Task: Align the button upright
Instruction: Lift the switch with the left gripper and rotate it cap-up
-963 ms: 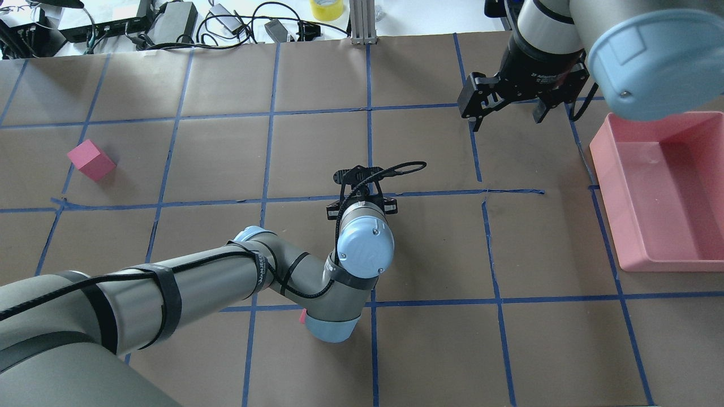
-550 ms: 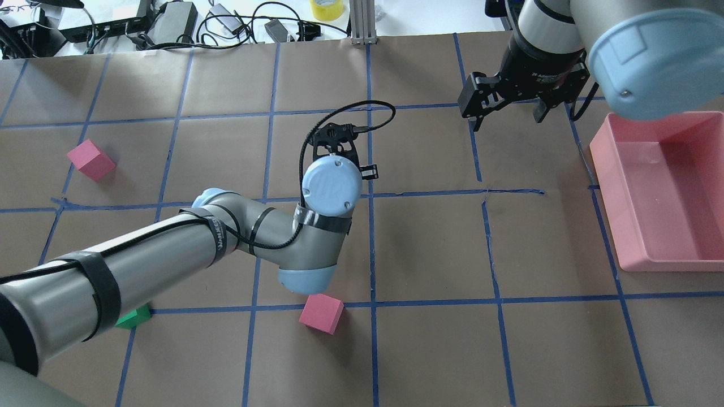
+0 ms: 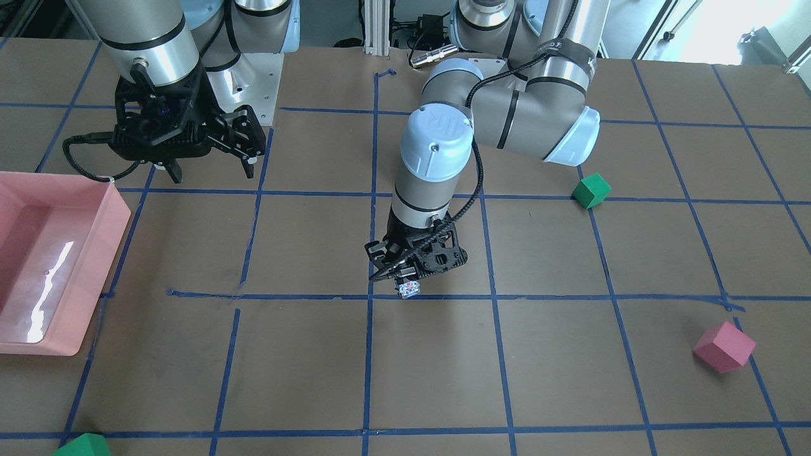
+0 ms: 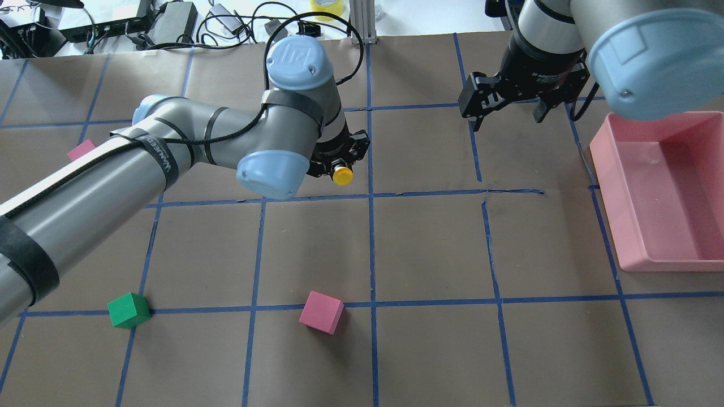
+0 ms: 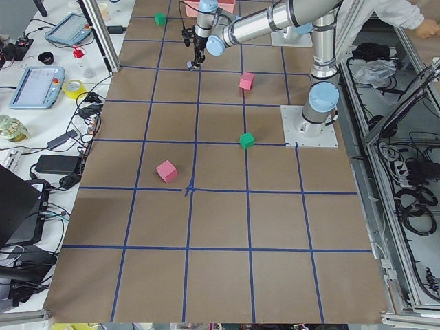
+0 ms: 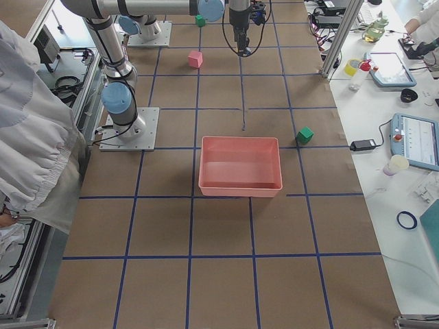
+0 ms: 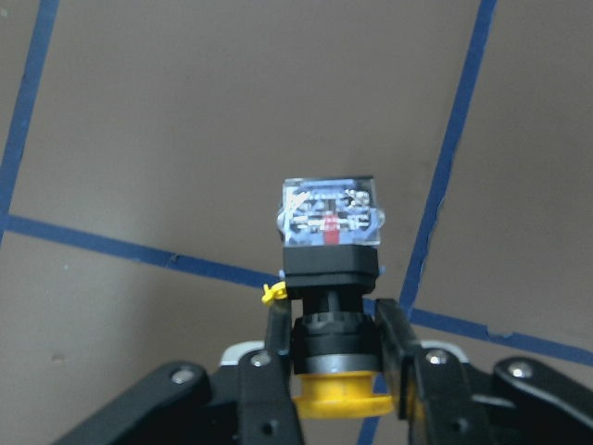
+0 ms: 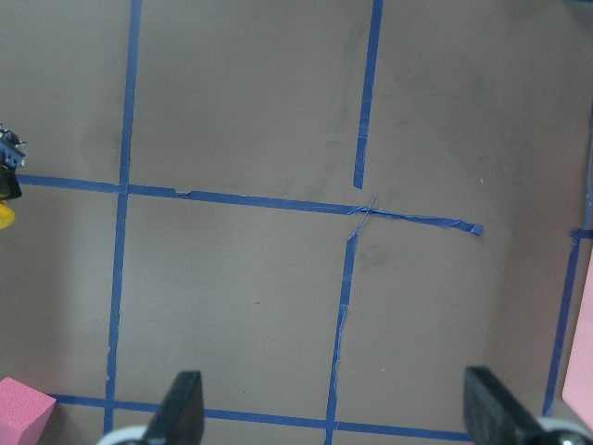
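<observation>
Swung farther out, the left gripper point(image 7: 335, 324), jaws clamped on the button point(image 7: 331, 264), should seat its base flat before releasing.

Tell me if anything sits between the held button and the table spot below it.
Nothing visible does. The left pincer grips the button, and beyond its base lies only bare table with blue tape lines. The nearest pink cube and the green cube sit well away.
</observation>
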Motion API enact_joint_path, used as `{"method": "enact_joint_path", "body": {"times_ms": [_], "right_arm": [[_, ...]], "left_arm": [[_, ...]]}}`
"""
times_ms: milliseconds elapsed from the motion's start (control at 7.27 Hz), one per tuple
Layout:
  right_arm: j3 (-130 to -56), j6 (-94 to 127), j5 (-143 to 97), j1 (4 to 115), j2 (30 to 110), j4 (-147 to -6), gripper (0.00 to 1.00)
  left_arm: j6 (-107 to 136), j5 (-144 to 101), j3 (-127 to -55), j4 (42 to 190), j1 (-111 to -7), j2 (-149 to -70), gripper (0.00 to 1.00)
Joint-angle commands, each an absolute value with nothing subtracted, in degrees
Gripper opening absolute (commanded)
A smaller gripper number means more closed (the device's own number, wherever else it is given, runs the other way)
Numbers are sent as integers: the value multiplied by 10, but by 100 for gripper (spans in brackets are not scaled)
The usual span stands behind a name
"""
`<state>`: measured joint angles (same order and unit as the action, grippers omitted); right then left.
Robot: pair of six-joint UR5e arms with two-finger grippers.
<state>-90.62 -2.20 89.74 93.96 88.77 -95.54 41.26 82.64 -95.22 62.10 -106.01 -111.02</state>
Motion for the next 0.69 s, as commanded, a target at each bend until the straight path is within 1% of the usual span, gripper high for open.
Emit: {"method": "enact_joint_path", "body": {"times_ms": [0, 138, 413, 550], "right_arm": [[-906, -22, 897, 940, 888, -955, 100], [-906, -22, 897, 940, 888, -955, 100], [-906, -22, 896, 940, 888, -955, 100], [-906, -22, 893, 940, 886, -955, 100]], "left_arm": [[529, 639, -924, 705, -1007, -1135, 0], [547, 599, -914, 733, -986, -1155, 0], [617, 514, -883, 734, -972, -1206, 0], [623, 481, -882, 735, -961, -1217, 0]]}}
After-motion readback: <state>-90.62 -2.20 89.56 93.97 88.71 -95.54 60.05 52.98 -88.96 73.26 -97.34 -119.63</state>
